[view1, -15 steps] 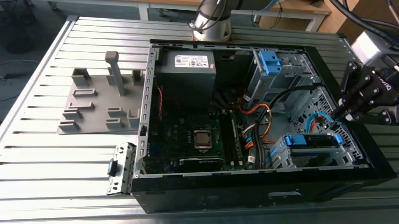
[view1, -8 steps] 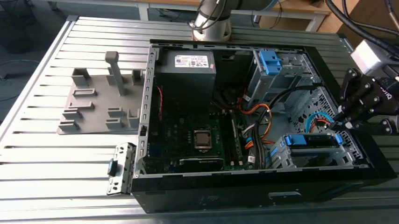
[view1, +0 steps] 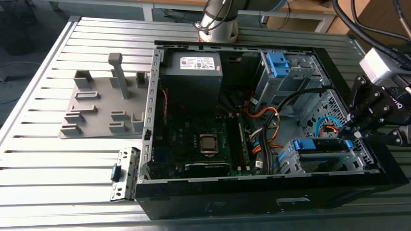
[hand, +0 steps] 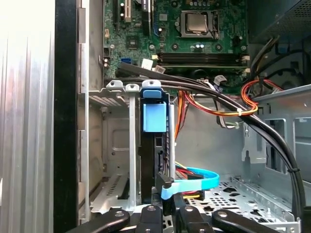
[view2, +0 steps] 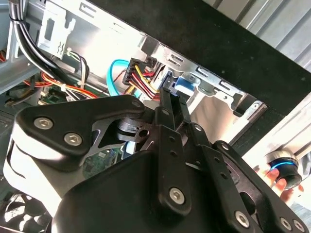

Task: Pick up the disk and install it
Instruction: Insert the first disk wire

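Note:
The disk (view1: 307, 144) stands on edge in the lower metal drive cage (view1: 321, 161) at the front corner of the open computer case, on the exterior view's right. Its blue bracket (hand: 154, 116) faces the first wrist view, with the dark drive edge (hand: 148, 165) running down inside the cage. My gripper (view1: 352, 136) reaches in from the exterior view's right, and it is shut on the light-blue data cable's plug end. In the second wrist view the two thin fingers meet (view2: 170, 90) beside a blue tab (view2: 183, 83).
Red, yellow and orange cables (hand: 214, 109) and a light-blue data cable (hand: 199, 183) run close by the cage. The case also holds the motherboard (view1: 205, 142), a grey power-supply box (view1: 192, 72) and a taller blue latch (view1: 277, 62). A grey fixture (view1: 103, 106) lies outside. A hand (view2: 279, 182) holds a round knob.

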Tool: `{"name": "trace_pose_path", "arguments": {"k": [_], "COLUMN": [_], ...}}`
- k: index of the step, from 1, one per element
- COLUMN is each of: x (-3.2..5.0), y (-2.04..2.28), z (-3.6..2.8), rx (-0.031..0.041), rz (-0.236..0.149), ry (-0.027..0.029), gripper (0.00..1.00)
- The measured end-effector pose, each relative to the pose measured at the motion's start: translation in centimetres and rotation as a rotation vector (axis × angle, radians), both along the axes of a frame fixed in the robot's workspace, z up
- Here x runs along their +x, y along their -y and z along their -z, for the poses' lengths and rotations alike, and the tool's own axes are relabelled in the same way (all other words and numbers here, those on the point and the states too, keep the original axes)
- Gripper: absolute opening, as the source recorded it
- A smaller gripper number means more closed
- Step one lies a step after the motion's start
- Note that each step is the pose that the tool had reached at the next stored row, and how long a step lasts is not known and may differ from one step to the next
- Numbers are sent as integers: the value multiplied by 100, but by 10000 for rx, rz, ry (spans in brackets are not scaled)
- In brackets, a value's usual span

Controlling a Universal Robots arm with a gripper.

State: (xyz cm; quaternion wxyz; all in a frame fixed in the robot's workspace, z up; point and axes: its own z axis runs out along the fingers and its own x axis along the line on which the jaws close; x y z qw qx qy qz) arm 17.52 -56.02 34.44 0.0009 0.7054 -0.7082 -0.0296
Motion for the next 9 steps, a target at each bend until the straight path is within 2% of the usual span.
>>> {"name": "trace_pose_path", "arguments": {"k": [6,7,9], "x": [-24,-28,-34], "y": [25,25,25], "z": [61,69,80], "rx": [7,37,150], "rz": [0,0,0], "ry": [0,0,0], "gripper": [20,20,20]}}
